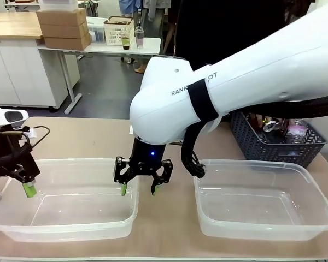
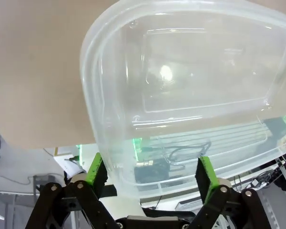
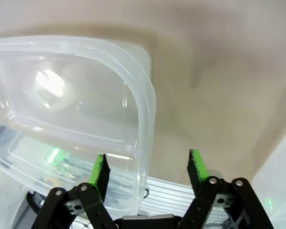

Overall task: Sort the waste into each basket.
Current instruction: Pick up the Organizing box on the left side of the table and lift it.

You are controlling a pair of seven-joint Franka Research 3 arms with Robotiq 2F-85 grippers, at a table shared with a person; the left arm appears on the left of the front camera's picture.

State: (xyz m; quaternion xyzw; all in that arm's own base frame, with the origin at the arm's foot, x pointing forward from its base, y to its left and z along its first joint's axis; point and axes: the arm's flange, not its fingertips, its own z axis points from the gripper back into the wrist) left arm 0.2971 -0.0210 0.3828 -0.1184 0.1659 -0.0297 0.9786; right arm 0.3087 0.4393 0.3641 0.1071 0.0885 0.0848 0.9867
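Note:
Two clear tubs stand side by side on the table, the left basket and the right basket, both with nothing inside. My left gripper is open astride the left basket's left end; its rounded corner sits between the green pads. My right gripper is open astride the same basket's right rim, one pad inside and one outside. The waste, crushed cans and clear plastic, lies in a dark lattice basket at the back right.
The dark grey-blue lattice basket stands behind the right tub. A strip of bare tan tabletop separates the two tubs. My right arm's white body reaches across the middle. Desks and boxes stand far behind.

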